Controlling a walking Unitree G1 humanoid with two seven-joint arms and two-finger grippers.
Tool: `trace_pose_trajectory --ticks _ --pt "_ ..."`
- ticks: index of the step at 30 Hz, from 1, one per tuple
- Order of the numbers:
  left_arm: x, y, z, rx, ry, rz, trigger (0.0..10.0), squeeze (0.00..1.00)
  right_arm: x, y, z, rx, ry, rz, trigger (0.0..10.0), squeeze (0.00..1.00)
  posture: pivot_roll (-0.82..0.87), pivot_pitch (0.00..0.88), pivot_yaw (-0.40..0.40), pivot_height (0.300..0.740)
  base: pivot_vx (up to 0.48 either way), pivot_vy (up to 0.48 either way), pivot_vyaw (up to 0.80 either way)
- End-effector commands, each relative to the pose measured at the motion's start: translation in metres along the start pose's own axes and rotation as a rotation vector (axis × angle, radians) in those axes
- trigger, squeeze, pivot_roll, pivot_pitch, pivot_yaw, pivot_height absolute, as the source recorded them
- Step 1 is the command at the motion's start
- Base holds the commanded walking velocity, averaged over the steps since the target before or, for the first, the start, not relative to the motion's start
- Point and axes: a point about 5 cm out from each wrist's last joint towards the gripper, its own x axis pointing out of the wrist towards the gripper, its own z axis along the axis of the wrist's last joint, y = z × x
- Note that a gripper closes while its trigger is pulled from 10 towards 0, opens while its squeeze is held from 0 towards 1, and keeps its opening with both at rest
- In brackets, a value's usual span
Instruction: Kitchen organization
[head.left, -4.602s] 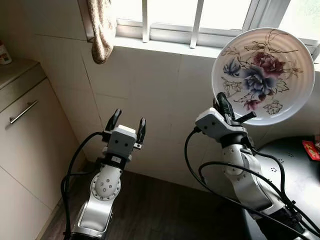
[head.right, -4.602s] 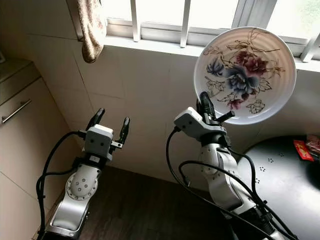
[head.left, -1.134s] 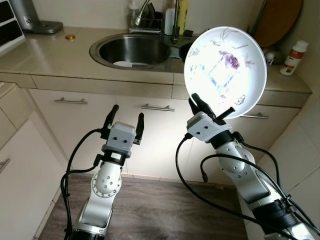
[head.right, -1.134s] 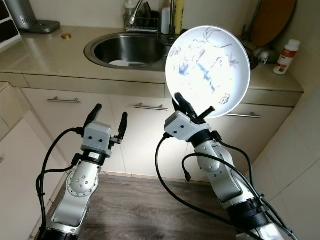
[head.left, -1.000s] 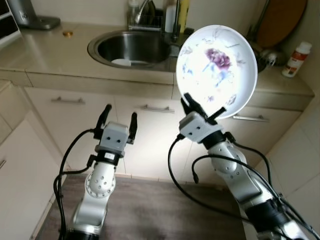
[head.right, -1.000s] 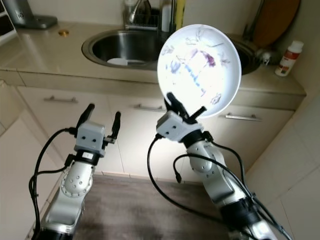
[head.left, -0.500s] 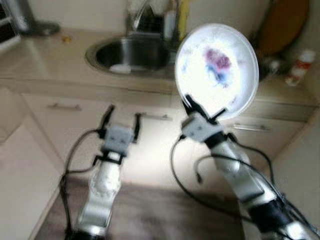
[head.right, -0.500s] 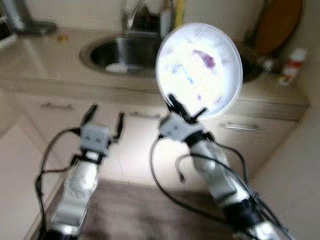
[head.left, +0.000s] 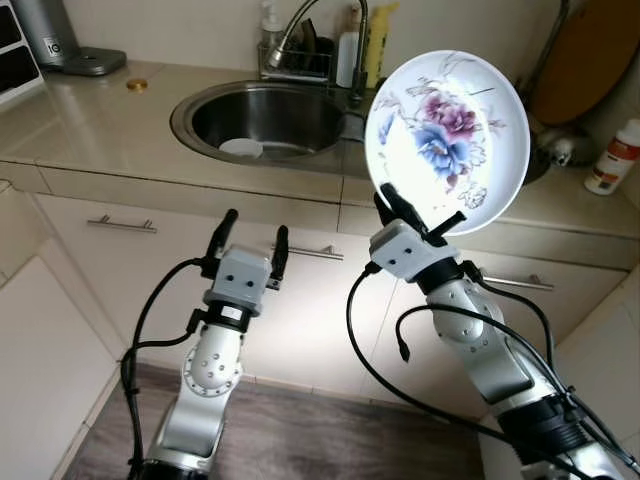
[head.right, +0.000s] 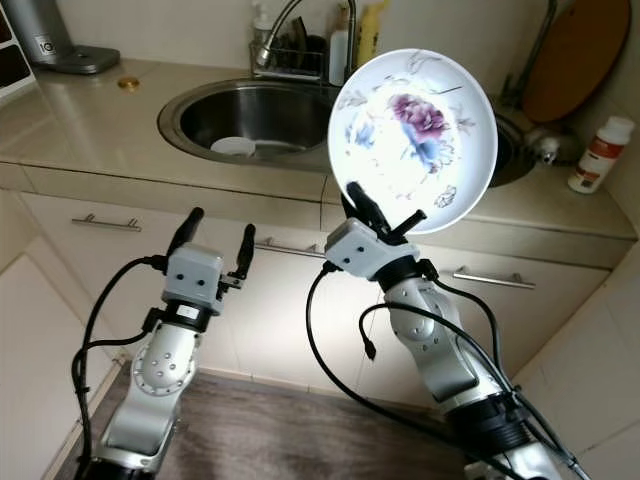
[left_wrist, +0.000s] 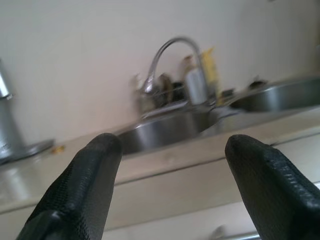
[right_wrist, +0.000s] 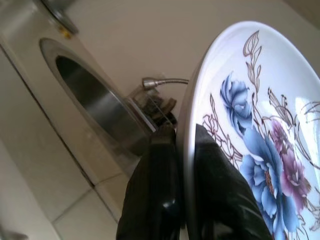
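Porcelain with a purple and blue flower print, the plate stood nearly on edge above the counter front, its face turned toward the head camera. The right gripper was clamped on the plate's rim at about 7 o'clock, one black finger behind the plate and the other on the printed face, as the right wrist view showed plainly. The plate covered part of the right-hand basin from the head camera's angle.

The left gripper was raised in front of the cabinet doors at about 9 o'clock from the right one, well apart from it, its two fingers spread and holding nothing.

Behind both arms ran the beige countertop with a round steel sink; something small and white, possibly a lid or dish, lay in the sink bowl. A curved tap rose at the sink's 12 o'clock, with bottles beside it. A white bottle with a red label stood at the counter's far right, at about 3 o'clock from the plate. Metal bar handles crossed the cabinet fronts below.
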Motion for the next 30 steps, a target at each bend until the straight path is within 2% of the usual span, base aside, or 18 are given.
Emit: trace_pose_trajectory --ticks 1,30 --pt "0.0017 -0.0026 0.0022 -0.006 -0.004 -0.013 10.0 0.0 0.0022 -0.0083 0.0024 -0.011 -0.02 -0.026 10.0 0.0 0.11 0.0 -0.058 0.74 0.251 0.0 0.0" --pt "0.0021 -0.0032 0.003 -0.009 -0.008 -0.014 10.0 0.0 0.0071 -0.0112 0.0024 0.015 -0.009 -0.053 10.0 0.0 0.11 0.0 -0.059 0.74 0.261 0.0 0.0"
